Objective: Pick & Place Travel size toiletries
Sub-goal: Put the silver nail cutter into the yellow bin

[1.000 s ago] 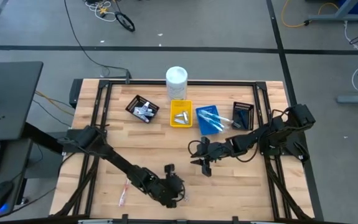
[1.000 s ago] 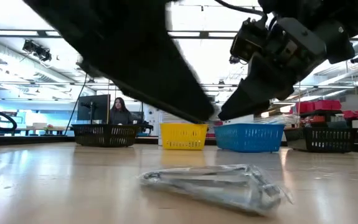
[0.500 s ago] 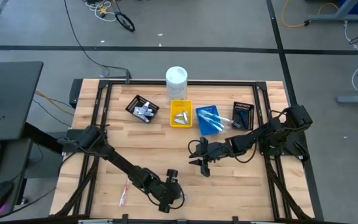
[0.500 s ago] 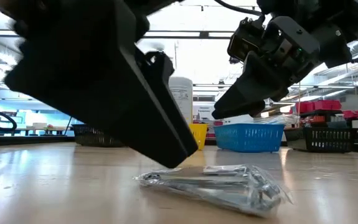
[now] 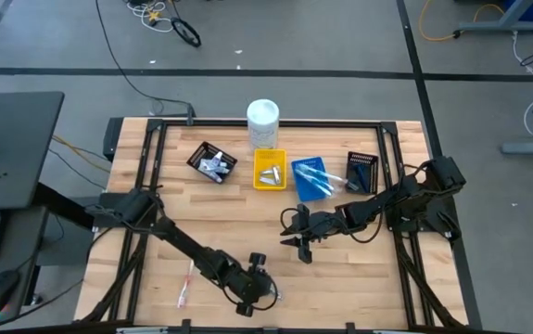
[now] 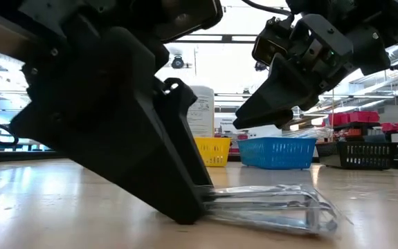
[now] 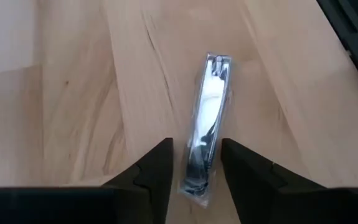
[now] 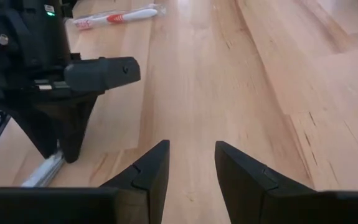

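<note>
A silvery nail clipper in a clear packet [image 7: 207,118] lies flat on the wood near the table's front edge. My left gripper [image 7: 195,168] slants down over it, open, one finger on each side of the packet's near end; in the low view its fingertips [image 6: 185,207] reach the table top. A pink toothbrush in its wrapper [image 5: 184,286] lies flat to the left of it. My right gripper [image 5: 301,249] hangs open above mid-table, holding nothing. My left gripper stands astride the packet's near end [image 7: 194,183], coming from above at a slant, its fingers along the clipper's length. Only narrow gaps show beside the packet, and I cannot tell whether the fingers touch it. The packet [image 6: 275,207] lies on the table.
Along the far side stand a black basket [image 5: 212,162], a yellow tray [image 5: 269,172], a blue tray [image 5: 310,178] and another black basket [image 5: 362,172], each with small items in it. A tall white container [image 5: 262,116] stands behind them. Bare wood lies between the two arms.
My left gripper has sunk toward the table and rolled about its own line, coming down onto the near end of the clipper packet. In the low view the packet now lies straighter and a little farther right than before. My right arm has kept still.
</note>
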You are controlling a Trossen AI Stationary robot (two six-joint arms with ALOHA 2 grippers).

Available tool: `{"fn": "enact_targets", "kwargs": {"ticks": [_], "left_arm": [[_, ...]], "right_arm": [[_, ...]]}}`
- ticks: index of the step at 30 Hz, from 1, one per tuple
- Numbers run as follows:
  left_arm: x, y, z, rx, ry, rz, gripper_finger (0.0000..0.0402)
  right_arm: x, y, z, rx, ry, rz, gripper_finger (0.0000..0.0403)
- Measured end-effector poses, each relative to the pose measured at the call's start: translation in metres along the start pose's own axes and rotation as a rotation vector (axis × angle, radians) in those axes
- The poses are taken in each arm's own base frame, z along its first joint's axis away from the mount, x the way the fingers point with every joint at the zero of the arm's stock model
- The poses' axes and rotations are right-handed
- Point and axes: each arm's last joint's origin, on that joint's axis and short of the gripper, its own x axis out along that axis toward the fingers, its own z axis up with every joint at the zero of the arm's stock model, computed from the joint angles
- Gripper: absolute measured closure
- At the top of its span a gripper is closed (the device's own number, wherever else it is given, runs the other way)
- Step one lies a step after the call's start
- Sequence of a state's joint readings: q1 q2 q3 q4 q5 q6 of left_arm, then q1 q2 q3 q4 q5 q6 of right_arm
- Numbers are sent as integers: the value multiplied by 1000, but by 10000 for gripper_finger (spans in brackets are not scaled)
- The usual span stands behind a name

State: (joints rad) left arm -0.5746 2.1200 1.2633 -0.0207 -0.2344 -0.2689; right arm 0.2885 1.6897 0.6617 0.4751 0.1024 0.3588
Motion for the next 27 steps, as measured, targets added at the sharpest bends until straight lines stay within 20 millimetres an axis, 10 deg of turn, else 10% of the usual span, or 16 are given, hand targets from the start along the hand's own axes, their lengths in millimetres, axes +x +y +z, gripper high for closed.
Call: {"fn": "enact_targets", "kwargs": {"ticks": [11,27], "left_arm": [[-4,2,4,-91,-30,35,352],[-100,60,34,-225,-29,531,352]], "right_arm": [[-1,-1,-3,9,41,-13,265],[-20,-9,-20,107,328,-95,265]]}}
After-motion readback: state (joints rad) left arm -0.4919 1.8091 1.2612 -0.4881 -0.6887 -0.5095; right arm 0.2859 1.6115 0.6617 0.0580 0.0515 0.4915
